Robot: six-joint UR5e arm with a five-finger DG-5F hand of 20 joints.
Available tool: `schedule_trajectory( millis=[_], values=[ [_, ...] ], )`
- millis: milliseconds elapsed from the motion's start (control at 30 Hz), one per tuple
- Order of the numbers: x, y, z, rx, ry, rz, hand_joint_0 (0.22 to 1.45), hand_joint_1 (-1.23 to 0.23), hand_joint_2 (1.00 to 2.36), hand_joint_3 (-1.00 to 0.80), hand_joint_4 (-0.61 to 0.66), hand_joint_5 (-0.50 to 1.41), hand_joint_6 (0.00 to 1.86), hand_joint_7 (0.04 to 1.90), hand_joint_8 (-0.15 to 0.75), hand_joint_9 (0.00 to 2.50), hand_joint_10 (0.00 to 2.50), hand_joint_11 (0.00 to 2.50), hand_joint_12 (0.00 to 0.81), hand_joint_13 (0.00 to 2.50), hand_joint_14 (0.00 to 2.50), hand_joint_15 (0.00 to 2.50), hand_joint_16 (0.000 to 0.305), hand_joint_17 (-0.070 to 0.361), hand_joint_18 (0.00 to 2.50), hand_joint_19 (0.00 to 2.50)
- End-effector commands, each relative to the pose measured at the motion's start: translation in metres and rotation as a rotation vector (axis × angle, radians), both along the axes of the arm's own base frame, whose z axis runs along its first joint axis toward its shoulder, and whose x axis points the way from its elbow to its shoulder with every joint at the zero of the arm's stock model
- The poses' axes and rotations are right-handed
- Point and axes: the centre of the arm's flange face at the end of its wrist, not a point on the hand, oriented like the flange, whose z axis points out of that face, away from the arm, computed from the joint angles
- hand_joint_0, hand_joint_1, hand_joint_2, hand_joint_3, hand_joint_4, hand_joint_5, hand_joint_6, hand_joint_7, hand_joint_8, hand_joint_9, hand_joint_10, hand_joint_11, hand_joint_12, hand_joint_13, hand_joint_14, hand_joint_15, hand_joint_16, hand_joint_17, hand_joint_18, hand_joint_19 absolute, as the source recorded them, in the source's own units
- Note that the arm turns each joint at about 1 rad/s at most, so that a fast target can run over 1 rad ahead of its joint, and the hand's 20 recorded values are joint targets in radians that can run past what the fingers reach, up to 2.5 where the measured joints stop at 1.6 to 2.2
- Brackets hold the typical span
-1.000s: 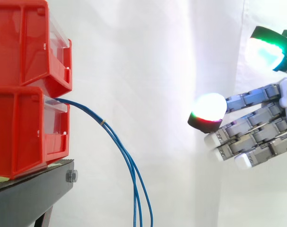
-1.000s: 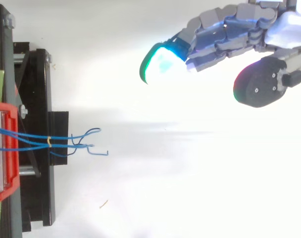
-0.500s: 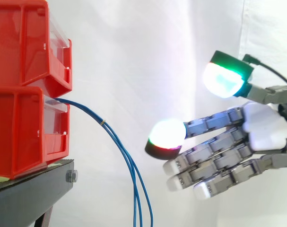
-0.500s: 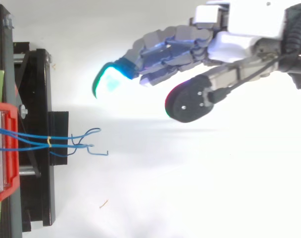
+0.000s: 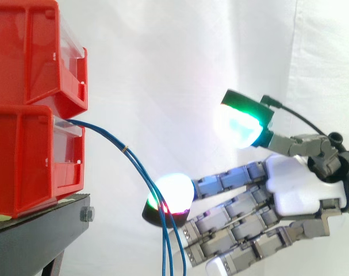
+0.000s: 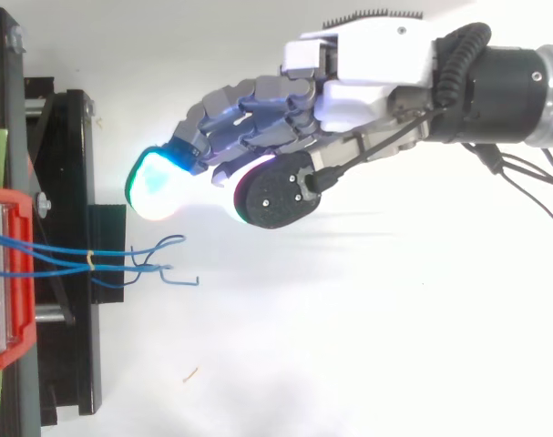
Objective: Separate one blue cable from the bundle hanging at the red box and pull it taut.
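Observation:
A bundle of thin blue cables (image 5: 141, 169) comes out of the lower red box (image 5: 30, 158), bound by a small yellow tie (image 5: 125, 149), and hangs down in a curve. In the top view the cables (image 6: 66, 259) end in loose bent tips (image 6: 167, 264). My hand (image 5: 295, 192) reaches in from the right, open, fingers stretched toward the bundle and thumb spread above them. One glowing fingertip (image 5: 171, 195) lines up beside the cables in the side view. From above, the fingertip (image 6: 158, 182) lies off to one side of the cables, apart from them. My hand (image 6: 376, 68) holds nothing.
A second red box (image 5: 30, 52) is stacked on the lower one. Both rest on a black stand (image 5: 42, 230), whose frame (image 6: 66, 182) runs under the cables. A white curtain hangs behind. A small scrap (image 6: 192, 373) lies on the white floor.
My hand has moved left and down toward the hanging cables, its fingertips now close to the bundle. The cables hang as before.

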Motion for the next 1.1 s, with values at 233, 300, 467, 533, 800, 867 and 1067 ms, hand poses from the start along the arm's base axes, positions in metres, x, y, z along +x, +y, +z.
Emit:
schedule_trajectory(
  millis=[233, 300, 467, 533, 800, 867, 1067],
  values=[
    [0.013, 0.009, -0.018, 0.015, -0.051, 0.036, 0.58, -0.56, 1.0, -0.48, 0.27, -0.22, 0.5, 0.68, 0.319, 0.42, 0.0, 0.02, 0.395, 0.29, 0.0, 0.04, 0.056, 0.127, 0.44, 0.17],
    [0.015, 0.009, -0.019, 0.018, -0.056, 0.041, 0.58, -0.56, 1.0, -0.48, 0.27, -0.22, 0.5, 0.68, 0.32, 0.42, 0.0, 0.02, 0.395, 0.29, 0.0, 0.05, 0.056, 0.127, 0.44, 0.17],
    [0.021, 0.006, -0.019, 0.037, -0.076, 0.061, 0.58, -0.56, 1.0, -0.48, 0.27, -0.22, 0.5, 0.68, 0.32, 0.42, 0.0, 0.02, 0.395, 0.29, 0.0, 0.05, 0.056, 0.127, 0.44, 0.17],
    [0.021, 0.007, -0.019, 0.038, -0.076, 0.063, 0.58, -0.56, 1.0, -0.48, 0.27, -0.22, 0.5, 0.68, 0.32, 0.43, 0.0, 0.02, 0.396, 0.3, 0.0, 0.05, 0.056, 0.127, 0.44, 0.17],
    [0.035, 0.008, -0.031, 0.06, -0.096, 0.099, 0.58, -0.56, 1.0, -0.48, 0.27, -0.22, 0.5, 0.68, 0.321, 0.44, 0.0, 0.03, 0.398, 0.32, 0.0, 0.06, 0.056, 0.126, 0.44, 0.18],
    [0.035, 0.008, -0.031, 0.074, -0.09, 0.1, 0.58, -0.56, 1.0, -0.48, 0.27, -0.22, 0.5, 0.68, 0.321, 0.44, 0.0, 0.02, 0.398, 0.33, 0.0, 0.07, 0.056, 0.126, 0.45, 0.18],
    [0.035, 0.008, -0.027, 0.081, -0.077, 0.106, 0.58, -0.56, 1.0, -0.48, 0.27, -0.22, 0.5, 0.68, 0.323, 0.45, 0.0, 0.03, 0.4, 0.35, 0.0, 0.08, 0.056, 0.126, 0.46, 0.18]
  ],
)
